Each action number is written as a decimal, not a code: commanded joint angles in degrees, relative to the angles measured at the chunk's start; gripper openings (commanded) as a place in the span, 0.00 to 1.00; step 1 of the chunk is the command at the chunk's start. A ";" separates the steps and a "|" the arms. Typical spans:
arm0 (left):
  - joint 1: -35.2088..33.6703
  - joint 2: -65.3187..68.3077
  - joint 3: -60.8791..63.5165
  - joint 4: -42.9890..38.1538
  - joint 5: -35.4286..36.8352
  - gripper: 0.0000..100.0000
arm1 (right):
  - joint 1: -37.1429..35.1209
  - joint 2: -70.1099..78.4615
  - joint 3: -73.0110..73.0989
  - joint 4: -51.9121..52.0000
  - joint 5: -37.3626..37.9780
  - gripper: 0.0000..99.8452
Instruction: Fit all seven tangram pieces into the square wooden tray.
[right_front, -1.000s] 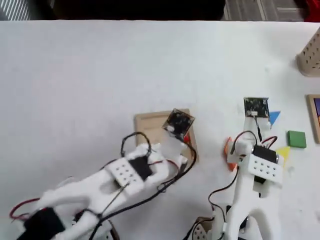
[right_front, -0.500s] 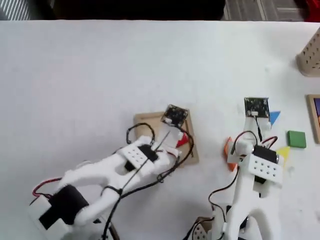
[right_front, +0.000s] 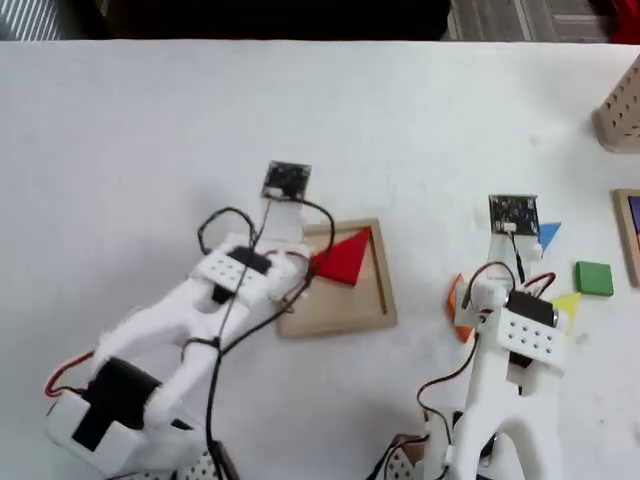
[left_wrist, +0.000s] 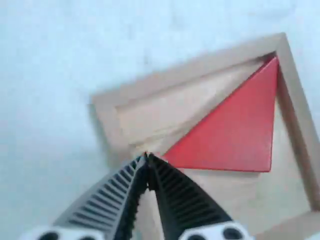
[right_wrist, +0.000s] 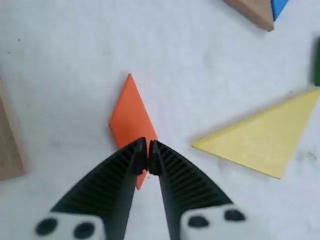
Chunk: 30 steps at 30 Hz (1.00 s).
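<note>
The square wooden tray (right_front: 385, 300) lies at the table's middle with a red triangle (right_front: 345, 258) flat inside it, one corner in the tray's far right corner. My left gripper (left_wrist: 146, 159) is shut and empty, its tips at the red triangle's (left_wrist: 235, 130) near-left point over the tray (left_wrist: 200, 65) floor. My right gripper (right_wrist: 147, 145) is shut with nothing in it, tips just above one end of the orange parallelogram (right_wrist: 129, 117). A yellow triangle (right_wrist: 265, 140) lies beside it. On the right side of the table rest the orange parallelogram (right_front: 458, 295), a blue triangle (right_front: 548, 235), a green square (right_front: 593, 278) and the yellow triangle (right_front: 567, 305).
A pegged wooden block (right_front: 620, 110) stands at the far right. A second wooden frame (right_front: 628, 235) holding coloured pieces sits at the right edge. Wide bare white table stretches across the far side and the left.
My left arm swung left and away from the tray's right side, uncovering the red triangle now lying flat in the tray. The right arm kept still.
</note>
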<state>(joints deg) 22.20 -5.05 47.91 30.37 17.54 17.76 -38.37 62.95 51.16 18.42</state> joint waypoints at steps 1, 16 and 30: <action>-2.59 -0.31 -4.75 0.35 -1.76 0.02 | 0.48 -0.31 -0.62 -0.75 0.26 0.02; 14.64 -11.65 1.67 0.70 -0.79 0.02 | -0.66 -0.04 -0.44 -0.75 0.53 0.02; 16.75 3.30 -2.46 -5.71 10.90 0.02 | -0.66 -0.04 -0.53 -0.75 0.62 0.02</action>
<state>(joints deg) 39.43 -1.80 48.00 25.80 27.65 17.76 -38.37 62.95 51.16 18.42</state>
